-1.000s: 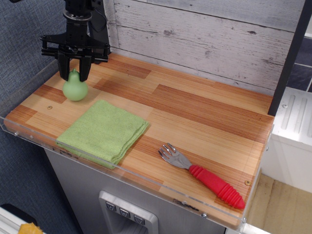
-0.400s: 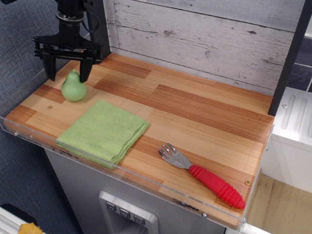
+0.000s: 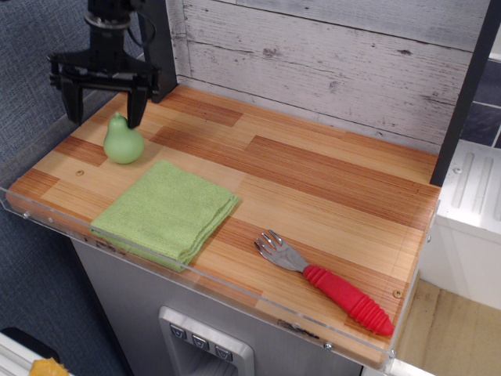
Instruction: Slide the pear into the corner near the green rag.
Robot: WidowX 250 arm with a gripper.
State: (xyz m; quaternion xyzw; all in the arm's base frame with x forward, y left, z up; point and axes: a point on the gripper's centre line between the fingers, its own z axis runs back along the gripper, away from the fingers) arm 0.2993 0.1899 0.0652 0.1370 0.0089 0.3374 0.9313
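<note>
**End effector spread above the pear at the far left**

The end effector [image 3: 104,106] hangs over the far-left part of the table [image 3: 329,180] with its two black fingers [image 3: 138,104] spread wide, holding nothing. The pear [image 3: 123,141] stands upright just below it, its pointed top beside the right finger, apart from both. Just near and to the right of the pear lies the green rag [image 3: 166,210], flat, reaching the clear front rim. The near-left corner [image 3: 23,192] lies left of the rag. Well apart, near right, lies a red-handled fork [image 3: 325,283].
</note>
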